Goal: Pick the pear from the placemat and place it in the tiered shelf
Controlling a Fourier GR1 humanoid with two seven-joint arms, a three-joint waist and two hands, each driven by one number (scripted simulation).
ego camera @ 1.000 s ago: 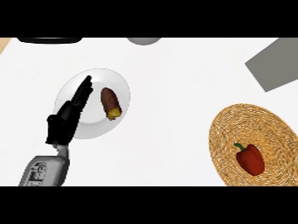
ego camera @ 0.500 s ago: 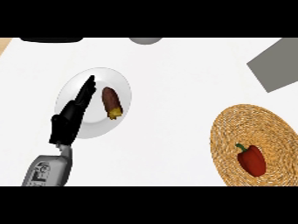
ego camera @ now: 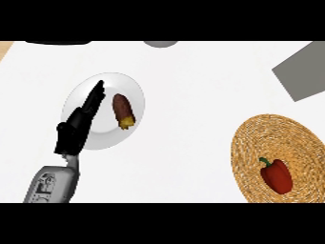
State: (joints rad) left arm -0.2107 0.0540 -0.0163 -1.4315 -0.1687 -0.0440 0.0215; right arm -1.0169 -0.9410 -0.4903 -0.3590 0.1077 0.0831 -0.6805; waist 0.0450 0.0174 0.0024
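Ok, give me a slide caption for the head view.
Left hand, fingers straight, over a white plate beside a brown food item; a red bell pepper lies on the woven placemat.

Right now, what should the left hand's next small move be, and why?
Probably hold still, as the job is at the placemat: the open left hand lies over the plate beside the brown food, not gripping. The placemat holds only a red pepper.

No legible text, label, number or sign anywhere; dark marks on the grey forearm [ego camera: 52, 183] too small to read.
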